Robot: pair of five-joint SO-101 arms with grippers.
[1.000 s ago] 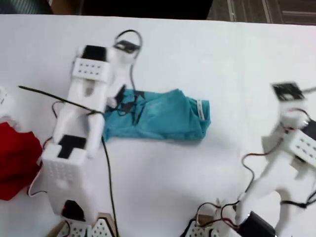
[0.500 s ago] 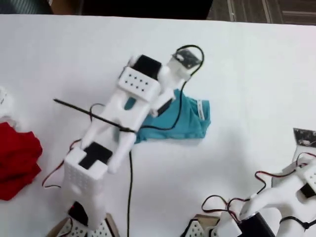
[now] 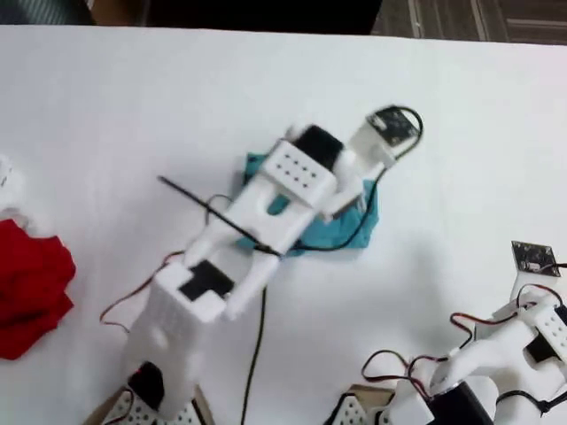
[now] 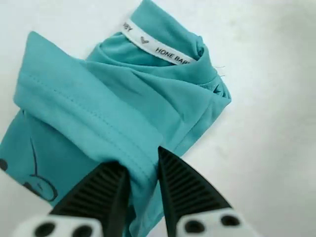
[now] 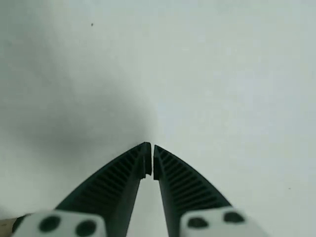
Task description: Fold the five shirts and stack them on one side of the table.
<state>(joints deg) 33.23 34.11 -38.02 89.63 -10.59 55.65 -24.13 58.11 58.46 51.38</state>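
- The teal shirt sits bunched up on the bench, roughly in the middle and a bit to the right. In the high view the left arm stretches right over most of it.
- The left claw is clamped on the teal shirt. A stitched hem edge runs straight in between the two black ribbed fingers, so it's pinching a fold of fabric.
- In the left wrist view the shirt is doubled over itself in a few loose layers. The white neck label is at the end away from the claw, and there's a bit of dark print on the lower layer.
- The red shirt is a crumpled, unfolded heap at the left edge of the bench, well apart from the teal one.
- The right arm is tucked in at the near right corner, well apart from both shirts.
- The right claw is closed with nothing in it. Its tips are touching or as good as, over bare bench.
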